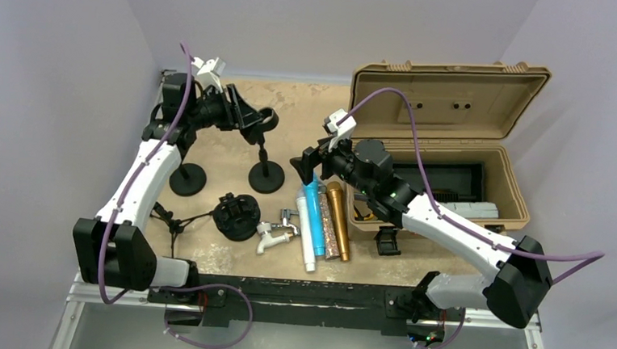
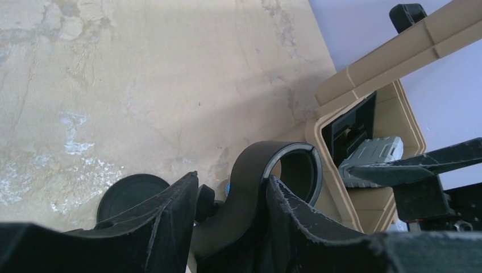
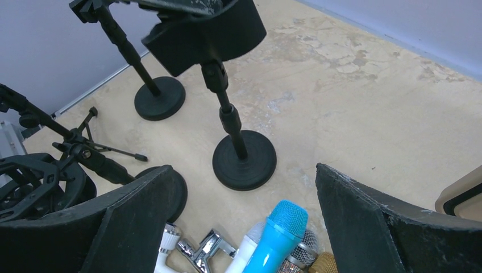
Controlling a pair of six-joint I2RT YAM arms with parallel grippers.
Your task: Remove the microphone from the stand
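A black desk stand [image 1: 266, 177] with a round base rises near the table's middle, and its clip [image 1: 261, 121] sits at the top. My left gripper [image 1: 248, 121] is shut on that clip [image 2: 256, 176], one finger on each side, and the clip's ring is empty. Several microphones lie side by side on the table: blue microphone [image 1: 313, 211], white [image 1: 305, 239], glittery [image 1: 328, 231] and gold [image 1: 337, 217]. My right gripper [image 1: 310, 165] hangs open above the blue microphone's head [image 3: 278, 233], a finger on either side, touching nothing. The stand's base [image 3: 244, 159] lies just beyond.
A second round-base stand [image 1: 187, 178] is left of the first. A black shock mount [image 1: 236, 216], a small tripod [image 1: 175, 219] and a white and chrome fitting [image 1: 277, 231] lie in front. An open tan case [image 1: 452, 151] fills the right side.
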